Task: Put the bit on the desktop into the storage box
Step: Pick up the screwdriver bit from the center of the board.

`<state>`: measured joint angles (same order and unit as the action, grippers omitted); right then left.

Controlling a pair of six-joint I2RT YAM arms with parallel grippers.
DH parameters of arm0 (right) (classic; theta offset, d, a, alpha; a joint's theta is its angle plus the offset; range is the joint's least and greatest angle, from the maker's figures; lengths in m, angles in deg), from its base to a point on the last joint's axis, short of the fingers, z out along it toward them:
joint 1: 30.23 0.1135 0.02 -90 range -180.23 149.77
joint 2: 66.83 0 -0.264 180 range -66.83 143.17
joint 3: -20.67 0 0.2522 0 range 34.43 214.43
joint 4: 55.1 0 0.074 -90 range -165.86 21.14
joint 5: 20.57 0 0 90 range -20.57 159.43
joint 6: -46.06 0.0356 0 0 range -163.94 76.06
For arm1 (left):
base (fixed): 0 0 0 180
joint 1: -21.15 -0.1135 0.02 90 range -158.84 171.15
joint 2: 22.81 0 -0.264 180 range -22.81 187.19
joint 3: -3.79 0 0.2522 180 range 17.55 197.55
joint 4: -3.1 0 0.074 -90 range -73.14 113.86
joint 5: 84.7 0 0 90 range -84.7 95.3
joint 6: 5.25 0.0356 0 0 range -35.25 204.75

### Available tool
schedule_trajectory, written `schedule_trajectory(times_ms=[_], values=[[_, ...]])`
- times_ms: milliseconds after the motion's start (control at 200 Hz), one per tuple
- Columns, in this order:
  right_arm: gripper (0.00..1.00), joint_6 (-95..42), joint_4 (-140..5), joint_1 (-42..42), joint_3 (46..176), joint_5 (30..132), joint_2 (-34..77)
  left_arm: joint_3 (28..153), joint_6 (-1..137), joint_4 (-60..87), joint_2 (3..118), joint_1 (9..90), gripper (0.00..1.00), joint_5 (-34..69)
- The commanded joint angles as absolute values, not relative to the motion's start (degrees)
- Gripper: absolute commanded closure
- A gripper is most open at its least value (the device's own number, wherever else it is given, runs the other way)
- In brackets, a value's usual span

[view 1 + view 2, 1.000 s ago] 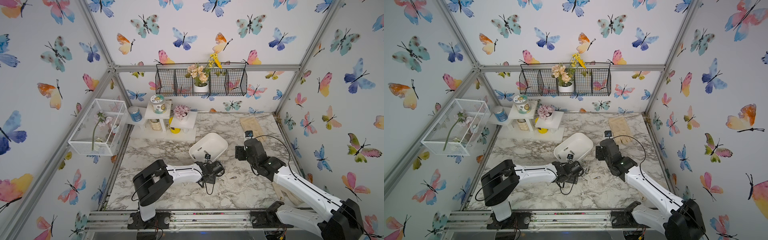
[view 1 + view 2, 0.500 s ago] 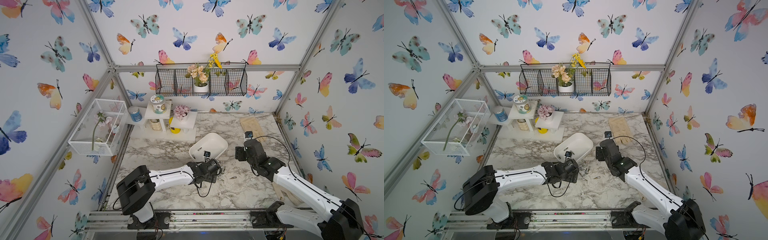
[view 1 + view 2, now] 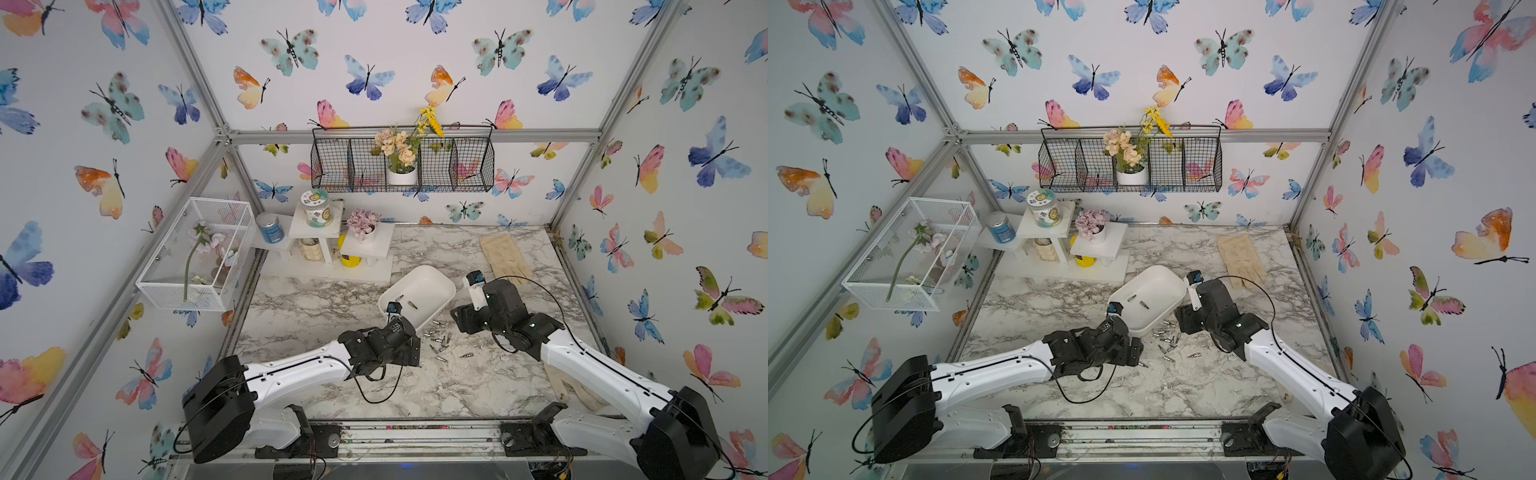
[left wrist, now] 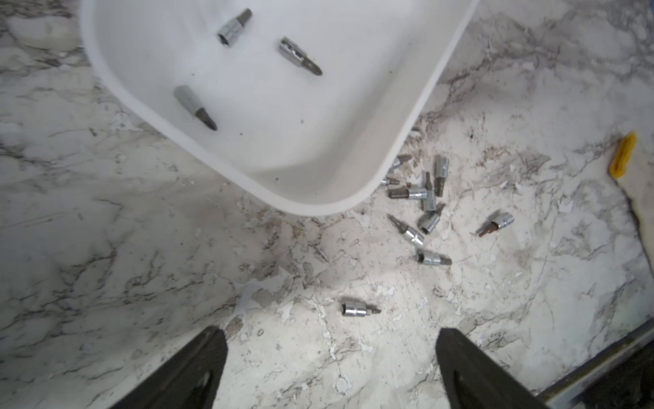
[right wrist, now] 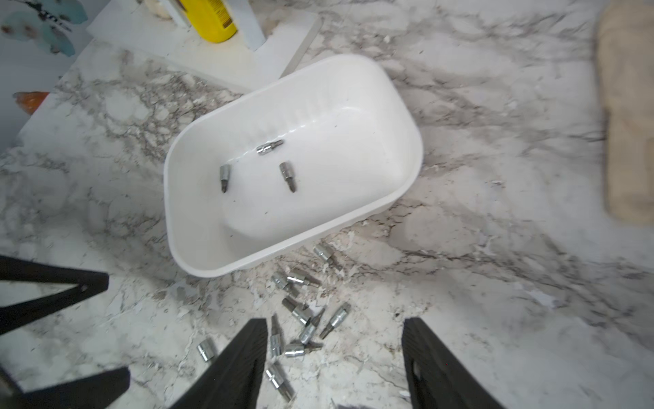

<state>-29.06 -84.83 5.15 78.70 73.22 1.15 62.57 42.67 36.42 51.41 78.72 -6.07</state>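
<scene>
Overhead, perhaps two boxed bits (image 3: 400,298); wrist shows three.

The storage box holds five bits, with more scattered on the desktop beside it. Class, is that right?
No: the storage box holds three bits, as the right wrist view shows. More bits do lie scattered on the desktop beside it.

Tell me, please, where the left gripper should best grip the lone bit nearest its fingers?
Grip the lone bit across its thick chrome barrel, coming straight down. It lies flat on the desktop, lengthwise along the closing line of the open left gripper, so a quarter wrist turn first would probably help.
</scene>
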Motion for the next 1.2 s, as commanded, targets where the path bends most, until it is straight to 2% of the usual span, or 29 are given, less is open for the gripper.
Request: schedule_trajectory(times_ms=[0,310,541,1196], values=[[0.38,-29.96,-86.51,6.25,79.54,85.02,3.83,60.09,39.8,37.58,46.84,74.93,0.02,-5.51],[0.41,-29.53,-85.61,16.85,77.02,86.66,8.97,55.01,39.91,40.26,37.94,65.15,0.01,-4.39],[0.42,-30.9,-83.43,23.78,77.08,83.3,13.35,51.25,40.81,38.17,33.35,58.33,0.01,0.51],[0.53,-34.97,-81.12,28.48,84.03,76.03,28.11,48.8,40.98,37.94,30.37,54.99,0.01,2.66]])
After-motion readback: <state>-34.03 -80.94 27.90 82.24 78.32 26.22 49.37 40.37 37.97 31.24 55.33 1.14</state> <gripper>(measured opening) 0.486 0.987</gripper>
